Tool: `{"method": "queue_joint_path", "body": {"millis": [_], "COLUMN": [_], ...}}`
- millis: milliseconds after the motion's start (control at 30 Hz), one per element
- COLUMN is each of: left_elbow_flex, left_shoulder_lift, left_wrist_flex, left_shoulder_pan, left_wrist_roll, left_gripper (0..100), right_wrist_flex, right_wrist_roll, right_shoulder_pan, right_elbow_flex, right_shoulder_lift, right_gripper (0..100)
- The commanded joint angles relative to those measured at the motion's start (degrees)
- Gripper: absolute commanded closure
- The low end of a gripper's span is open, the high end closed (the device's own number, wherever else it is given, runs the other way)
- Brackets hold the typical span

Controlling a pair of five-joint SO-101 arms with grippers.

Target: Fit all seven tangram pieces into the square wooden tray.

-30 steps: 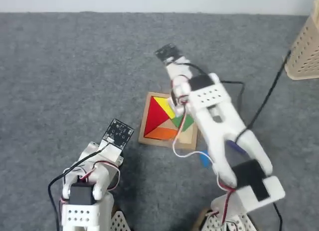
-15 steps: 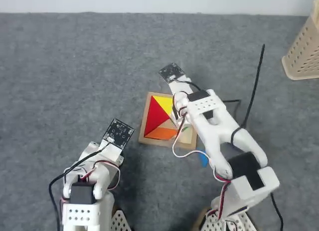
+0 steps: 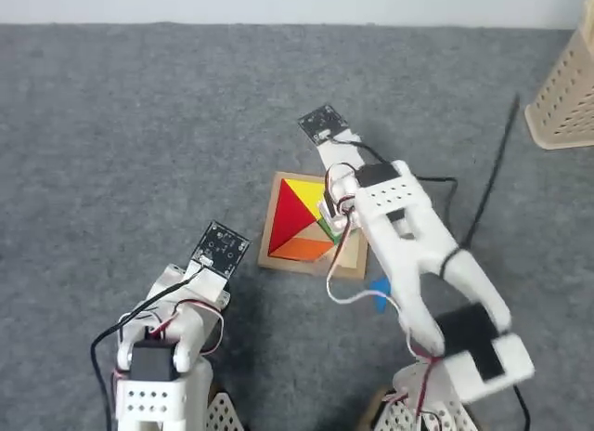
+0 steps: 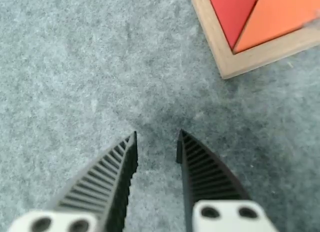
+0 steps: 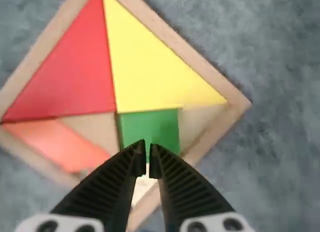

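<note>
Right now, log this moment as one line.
tray: partly filled | right gripper: shut, above green piece | left gripper: open, over carpet | blue piece: outside tray

The setting is a robotics test bench, most likely a lab. Two white plastic arms point(image 3: 408, 241) with exposed cables point(image 3: 500, 138) and bare circuit boards point(image 3: 221, 248) stand on grey carpet-like matting point(image 3: 139, 124) beside a square wooden tray point(image 3: 297, 266). A plain pale wall point(image 3: 278, 2) and a perforated beige basket point(image 3: 566, 87) border the area.
</note>
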Motion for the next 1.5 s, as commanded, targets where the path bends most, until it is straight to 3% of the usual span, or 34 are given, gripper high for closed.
{"method": "queue_joint_path", "body": {"millis": [0,167,300,433,700,867,1000,1367,1467], "left_elbow_flex": [-0.75,-0.75,-0.75,-0.75,-0.75,-0.75,-0.75,-0.75,-0.75], "left_shoulder_lift": [-1.23,-1.23,-1.23,-1.23,-1.23,-1.23,-1.23,-1.23,-1.23], "left_wrist_flex": [0.0,0.0,0.0,0.0,0.0,0.0,0.0,0.0,0.0], "left_shoulder_pan": [-0.26,-0.26,-0.26,-0.26,-0.26,-0.26,-0.26,-0.26,-0.26], "left_wrist_roll": [0.44,0.44,0.44,0.44,0.44,0.44,0.44,0.44,0.44], "left_gripper": [88,88,88,88,88,88,88,88,88], "right_wrist_flex": [7.96,17.54,19.56,18.86,16.84,11.38,8.48,1.45,2.68], "right_wrist_roll": [0.62,4.31,11.08,16.35,17.14,25.14,27.34,24.09,20.13], "right_shoulder_pan": [1.54,9.98,20.35,25.01,26.95,27.38,26.95,27.21,27.47], "right_elbow_flex": [-1.76,-1.67,-0.53,4.84,9.32,13.1,16.0,14.42,10.11], "right_shoulder_lift": [-9.19,-10.95,-11.12,-10.86,-10.86,-10.77,-10.77,1.36,6.02], "right_gripper": [98.8,98.8,98.8,98.7,83.0,82.7,82.6,82.8,82.9]}}
